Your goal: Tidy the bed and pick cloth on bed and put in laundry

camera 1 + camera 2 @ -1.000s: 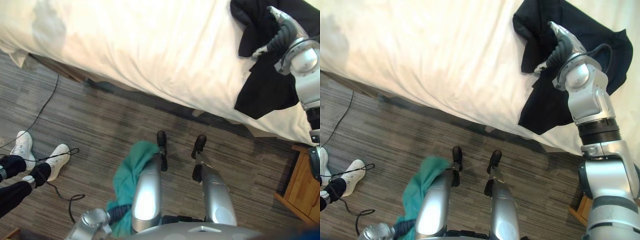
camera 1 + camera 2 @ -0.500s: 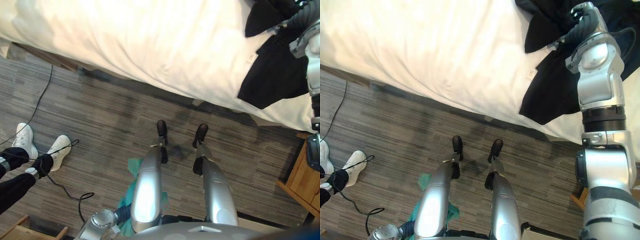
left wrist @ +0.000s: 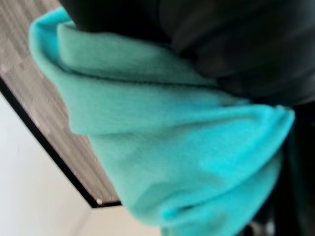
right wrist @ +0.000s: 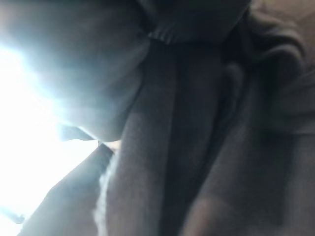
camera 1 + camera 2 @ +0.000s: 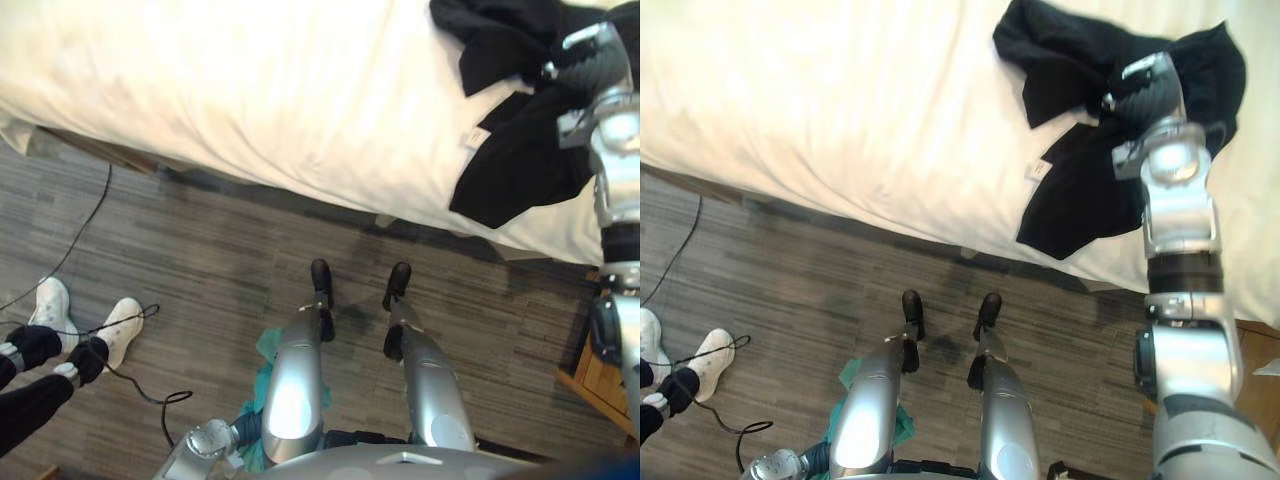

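A black cloth (image 5: 1075,195) lies crumpled on the white bed (image 5: 250,90), its lower part just short of the near edge. My right hand (image 5: 1145,92) rests in its upper folds, and the dark bunched fabric (image 4: 197,147) presses close round it in the right wrist view. It is shut on the cloth. Low at my left side, my left hand (image 3: 231,44) is shut on a teal cloth (image 3: 187,147), which hangs in thick folds. A bit of that teal cloth (image 5: 262,395) shows above the floor.
The bed's near edge runs across the view above grey striped carpet (image 5: 200,260). A person's white shoes (image 5: 52,300) and dark trouser legs stand at the left. A wooden piece of furniture (image 5: 612,372) sits at the right by the bed's corner.
The head camera has barely shifted. My right hand's fingers have closed in the black cloth. The teal cloth, earlier spread beside me, now hangs mostly hidden.
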You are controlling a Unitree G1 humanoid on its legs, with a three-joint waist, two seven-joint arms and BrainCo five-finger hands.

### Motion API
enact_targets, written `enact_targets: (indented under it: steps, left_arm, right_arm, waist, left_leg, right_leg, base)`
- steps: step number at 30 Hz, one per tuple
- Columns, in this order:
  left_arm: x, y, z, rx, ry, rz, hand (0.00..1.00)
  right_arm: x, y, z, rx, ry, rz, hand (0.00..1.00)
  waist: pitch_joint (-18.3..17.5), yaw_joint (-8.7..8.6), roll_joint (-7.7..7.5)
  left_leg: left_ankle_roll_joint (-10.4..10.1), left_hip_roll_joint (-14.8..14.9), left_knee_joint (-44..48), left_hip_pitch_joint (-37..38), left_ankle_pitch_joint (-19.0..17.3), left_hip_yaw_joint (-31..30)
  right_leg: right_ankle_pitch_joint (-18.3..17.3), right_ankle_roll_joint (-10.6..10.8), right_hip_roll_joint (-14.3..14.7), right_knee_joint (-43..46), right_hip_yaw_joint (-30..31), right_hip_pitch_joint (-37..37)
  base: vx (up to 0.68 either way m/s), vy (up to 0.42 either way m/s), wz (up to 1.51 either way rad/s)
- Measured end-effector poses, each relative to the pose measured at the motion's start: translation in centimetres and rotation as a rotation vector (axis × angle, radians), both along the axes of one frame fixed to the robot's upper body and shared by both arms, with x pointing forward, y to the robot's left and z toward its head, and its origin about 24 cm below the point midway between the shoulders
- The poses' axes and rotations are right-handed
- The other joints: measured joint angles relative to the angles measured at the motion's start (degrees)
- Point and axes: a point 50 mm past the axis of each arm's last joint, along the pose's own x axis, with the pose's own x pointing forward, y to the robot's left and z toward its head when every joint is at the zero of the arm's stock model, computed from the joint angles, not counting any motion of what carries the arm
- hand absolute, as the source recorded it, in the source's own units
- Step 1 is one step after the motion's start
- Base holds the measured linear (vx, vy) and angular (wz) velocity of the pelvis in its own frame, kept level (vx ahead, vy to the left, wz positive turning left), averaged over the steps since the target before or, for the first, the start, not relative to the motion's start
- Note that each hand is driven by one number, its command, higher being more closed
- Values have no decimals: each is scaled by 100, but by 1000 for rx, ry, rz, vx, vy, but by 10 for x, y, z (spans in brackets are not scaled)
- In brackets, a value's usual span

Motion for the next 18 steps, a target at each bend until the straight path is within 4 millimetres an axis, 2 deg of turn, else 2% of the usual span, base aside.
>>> enact_targets:
  steps: [3,5,8,9,11,12,14,15,18]
  left_arm:
    - [-10,3,-1,5,21,33,100]
    - [-18,7,-1,20,38,43,100]
    - [-36,13,-3,26,101,65,100]
    - [-38,14,-3,26,111,68,100]
    - [-53,17,-5,32,151,82,100]
    - [-56,17,-5,32,159,86,100]
    - [-71,16,-7,34,192,119,100]
    - [-75,15,-7,32,198,126,100]
    - [-90,16,-11,42,228,117,100]
  right_arm:
    - [-17,-3,-53,93,49,21,100]
    - [-32,-1,-85,154,80,25,100]
    - [-65,7,-137,235,163,17,100]
    - [-73,7,-148,245,187,8,100]
    - [-106,3,-188,297,293,-39,100]
    - [-115,2,-196,310,314,-53,100]
    - [-148,2,-228,356,421,-87,100]
    - [-156,3,-237,371,452,-93,100]
    - [-196,8,-287,430,663,-140,100]
  waist:
    - [-6,-174,-33]
    - [-89,-242,-132]
    - [-401,-411,-254]
    - [-484,-438,-251]
    - [-871,-538,-225]
    - [-959,-564,-199]
    - [-1296,-645,-124]
    - [-1382,-651,-108]
    - [-1741,-656,-4]
  left_leg:
    - [-15,-62,-209,524,-8,69]
    - [-28,-83,-319,798,-17,192]
    - [-60,-128,-494,1211,-75,341]
    - [-64,-137,-509,1272,-84,340]
    - [-79,-185,-612,1508,-100,349]
    - [-83,-198,-646,1569,-103,349]
    - [-98,-271,-844,1901,-114,380]
    - [-103,-286,-900,1995,-124,400]
    - [-177,-322,-1112,2440,-208,535]
  right_leg:
    - [-15,21,-8,-124,92,443]
    - [-24,32,-7,-153,196,614]
    - [-109,70,-14,-163,338,872]
    - [-120,80,-21,-166,351,920]
    - [-200,138,-48,-167,389,1109]
    - [-219,150,-53,-169,395,1157]
    - [-268,172,-71,-236,463,1415]
    - [-270,175,-72,-277,477,1491]
    - [-348,213,-59,-359,601,1833]
  base:
    - [34,11,-20]
    - [36,19,-30]
    - [62,32,-28]
    - [82,51,-14]
    - [94,55,-4]
    - [88,53,-5]
    - [78,55,-9]
    - [75,45,-19]
    - [42,32,-32]
